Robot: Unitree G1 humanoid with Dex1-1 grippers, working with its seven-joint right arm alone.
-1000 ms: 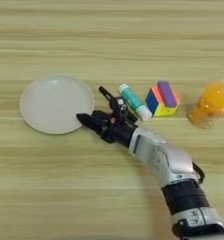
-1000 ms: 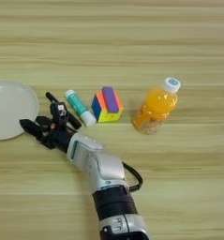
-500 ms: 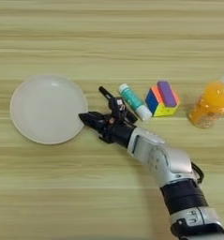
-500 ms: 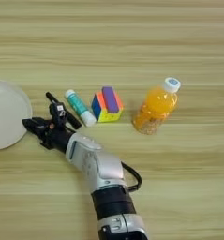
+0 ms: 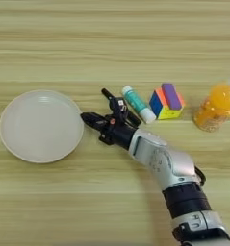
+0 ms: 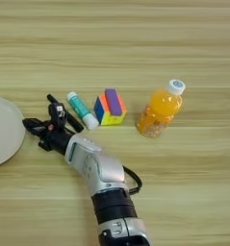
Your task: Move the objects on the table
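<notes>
Round pale plate (image 5: 39,126) lies flat on the left of the light wooden striped surface (image 5: 111,43), its right rim just beside the tips of the black fingers of the right gripper (image 5: 103,113). Silver forearm (image 5: 162,161) comes in from the bottom right and points left toward the plate. Fingers (image 5: 90,118) are shut together, low and reaching for the plate rim; nothing is clamped between them. Slim black marker pen (image 5: 117,104) lies diagonally just behind the gripper, partly covered by it; contact cannot be told. Teal tube with white cap (image 5: 138,104) lies tilted just right of the pen, cap end toward the small multicoloured cube (image 5: 166,101), which sits close beside it. Orange juice bottle with white cap (image 6: 160,109) stands upright to the right of the cube, apart from it.
</notes>
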